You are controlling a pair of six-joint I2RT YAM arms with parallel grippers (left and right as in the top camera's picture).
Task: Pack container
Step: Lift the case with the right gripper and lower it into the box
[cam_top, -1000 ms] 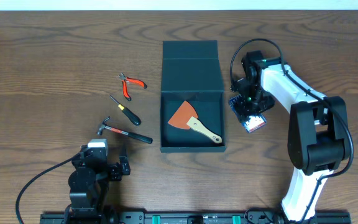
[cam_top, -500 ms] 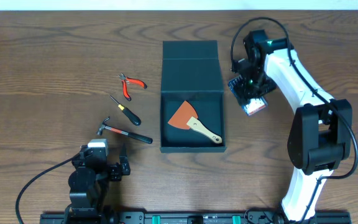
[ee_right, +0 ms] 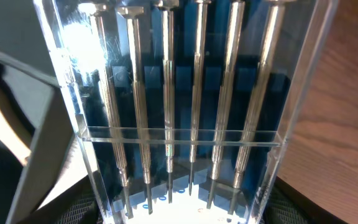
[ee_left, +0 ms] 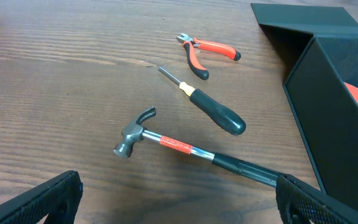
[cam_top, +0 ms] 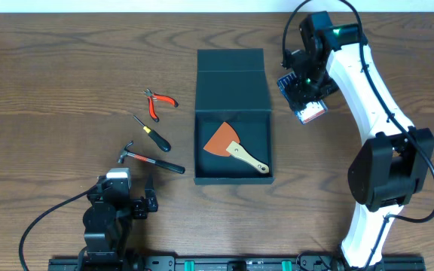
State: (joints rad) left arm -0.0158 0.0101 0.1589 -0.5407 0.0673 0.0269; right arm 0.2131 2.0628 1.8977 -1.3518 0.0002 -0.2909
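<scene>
Grip first — the right pincer (cam_top: 307,96) is clamped on a clear screwdriver case (cam_top: 311,108), its dark fingers (ee_right: 286,200) showing at the lower corners of the case in the right wrist view. That view looks straight through the case (ee_right: 179,93): six slim steel drivers stand side by side against a blue backing. Seen from overhead, the case hangs just to the right of the container (cam_top: 256,129), level with its opened lid flap (cam_top: 230,75), and does not touch it. The container sits at the middle of the table (cam_top: 66,68), a dark square box with the flap folded back on its far side. Inside it lies a scraper (cam_top: 236,148) with an orange blade and a pale wooden handle, set on a slant, blade toward the container's left wall and handle toward its near right corner. Left of the container three tools rest on the wood, apart from one another: red-handled pliers (cam_top: 159,102) farthest back, a black-handled screwdriver (cam_top: 153,134) nearer, and a hammer (cam_top: 151,159) nearest, its grip end pointing at the container. The left pincer (ee_left: 179,193) — well to the container's near left — stands wide open and holds nothing, the hammer lying just ahead of its two fingers (ee_left: 42,199).
</scene>
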